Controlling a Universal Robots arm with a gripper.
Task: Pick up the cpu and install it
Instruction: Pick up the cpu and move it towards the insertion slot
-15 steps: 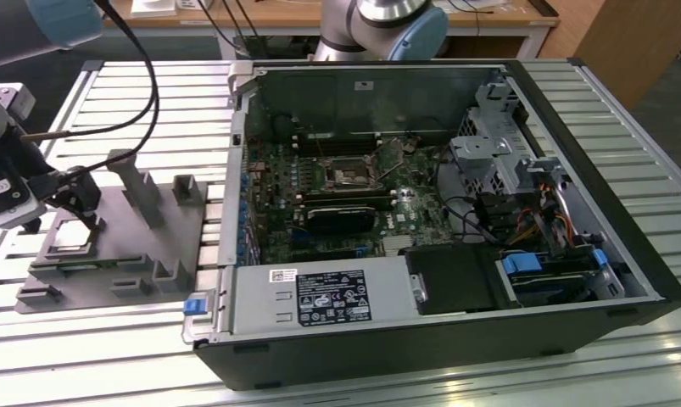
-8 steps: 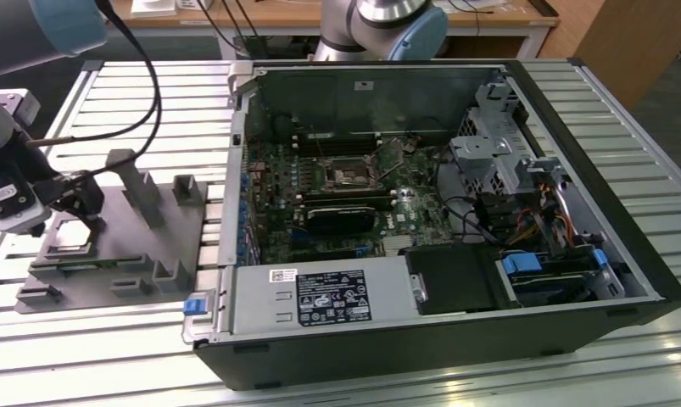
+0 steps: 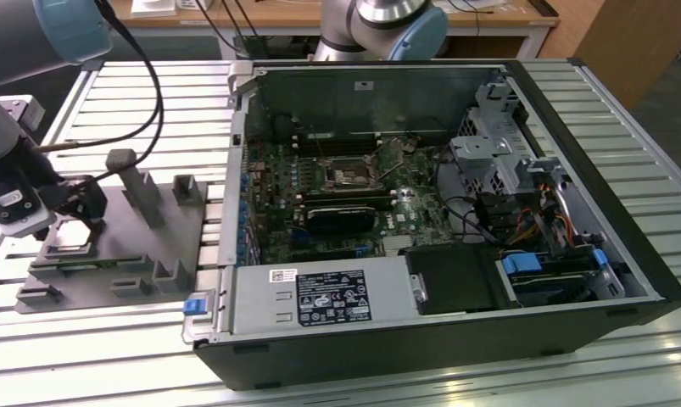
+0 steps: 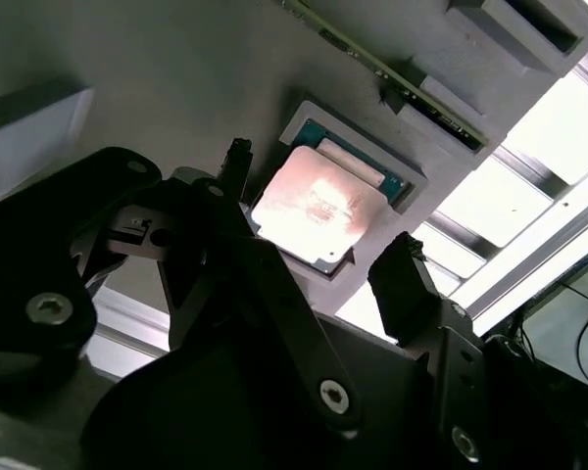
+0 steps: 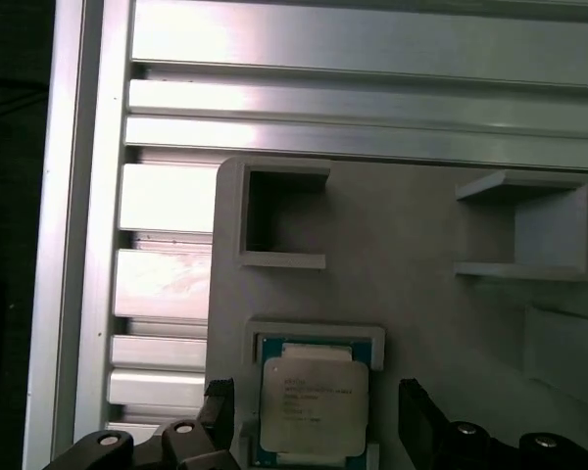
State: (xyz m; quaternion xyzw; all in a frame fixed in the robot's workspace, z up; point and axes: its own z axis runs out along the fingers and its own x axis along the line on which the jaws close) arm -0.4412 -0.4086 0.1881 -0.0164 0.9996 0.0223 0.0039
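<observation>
Gripper: fingers spread wide, one on either side of the cpu, not closed on it.
Cpu: lies flat in a shallow recess of the grey fixture. Probably light, stiff, thin and delicate; grip by opposite edges.
Obstructions: recess walls, upright posts.
Well apart: open computer case, its socket.

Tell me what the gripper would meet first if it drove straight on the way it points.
Most likely the cpu: it lies in its recess on the grey fixture, centred between the open fingers of the gripper. How near it is cannot be told.
</observation>
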